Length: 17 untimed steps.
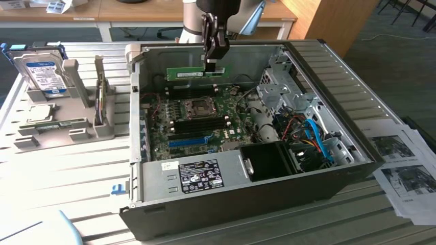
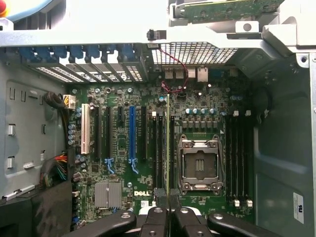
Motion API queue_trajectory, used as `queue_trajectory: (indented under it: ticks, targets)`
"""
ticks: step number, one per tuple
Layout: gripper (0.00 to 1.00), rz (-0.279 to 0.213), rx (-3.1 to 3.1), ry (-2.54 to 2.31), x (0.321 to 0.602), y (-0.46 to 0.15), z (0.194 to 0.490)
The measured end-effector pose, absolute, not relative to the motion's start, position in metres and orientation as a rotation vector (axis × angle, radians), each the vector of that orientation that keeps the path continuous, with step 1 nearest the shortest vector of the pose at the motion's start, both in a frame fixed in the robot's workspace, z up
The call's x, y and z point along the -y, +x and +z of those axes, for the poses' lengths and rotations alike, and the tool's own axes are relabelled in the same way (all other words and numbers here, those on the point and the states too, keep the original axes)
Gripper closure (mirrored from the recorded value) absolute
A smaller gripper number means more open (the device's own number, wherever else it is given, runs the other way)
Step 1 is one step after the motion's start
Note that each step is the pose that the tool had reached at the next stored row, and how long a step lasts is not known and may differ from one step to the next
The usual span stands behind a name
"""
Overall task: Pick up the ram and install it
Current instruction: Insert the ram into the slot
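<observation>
The ram (image 1: 194, 73) is a long green stick with a white label. It hangs level above the open computer case (image 1: 354, 127), over the back part of the motherboard (image 1: 197, 125). My gripper (image 1: 212, 65) is shut on its right end from above. The wrist view looks straight down the ram (image 2: 168, 148), which shows edge-on as a thin line between my fingers (image 2: 157, 218). It lines up over the black memory slots (image 2: 160, 153) beside the empty CPU socket (image 2: 200, 165). More slots (image 2: 237, 158) lie on the socket's other side.
A grey holder rack (image 1: 61, 130) at the exterior view's left carries a blue-labelled hard drive (image 1: 42, 74) and a square silver chip (image 1: 38, 113). Inside the case are a black fan shroud (image 1: 272, 161), a drive cage (image 1: 279, 84) and cables (image 1: 317, 138). Printed sheets (image 1: 409, 168) lie at the right.
</observation>
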<state>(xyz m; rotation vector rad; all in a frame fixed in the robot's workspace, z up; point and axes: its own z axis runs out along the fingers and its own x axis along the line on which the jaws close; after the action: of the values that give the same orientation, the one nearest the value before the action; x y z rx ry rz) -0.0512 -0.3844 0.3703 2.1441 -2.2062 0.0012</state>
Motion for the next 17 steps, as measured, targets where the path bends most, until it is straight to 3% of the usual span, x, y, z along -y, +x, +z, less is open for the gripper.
queue_trajectory:
  ticks: [17]
  targets:
    - [0.89, 0.001, 2.206, 2.144, 0.3898, -0.0511, 0.3694]
